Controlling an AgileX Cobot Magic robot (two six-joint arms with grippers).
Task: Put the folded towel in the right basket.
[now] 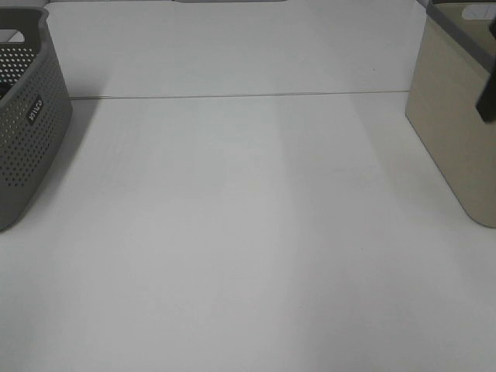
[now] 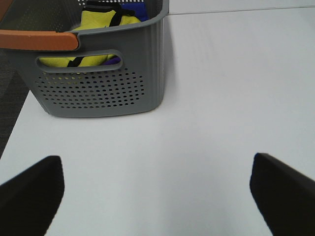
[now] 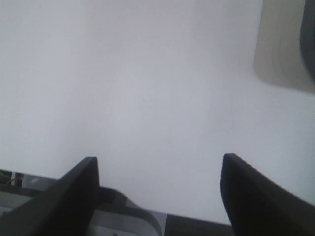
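Observation:
No folded towel shows on the table. The right basket (image 1: 449,116) is beige with a dark rim and stands at the table's right edge; its corner also shows in the right wrist view (image 3: 278,49). The pale shape at the top is its handle opening. My right gripper (image 3: 160,161) is open and empty over bare white table, short of the beige basket. My left gripper (image 2: 155,164) is open and empty above the table, a little way in front of the grey basket (image 2: 98,83). A dark part of an arm (image 1: 487,97) shows over the right basket.
The grey perforated basket (image 1: 27,124) stands at the table's left edge. It holds yellow cloth (image 2: 101,22) and blue cloth (image 2: 134,10) and has a brown handle (image 2: 37,40). A seam (image 1: 232,96) crosses the white table at the back.

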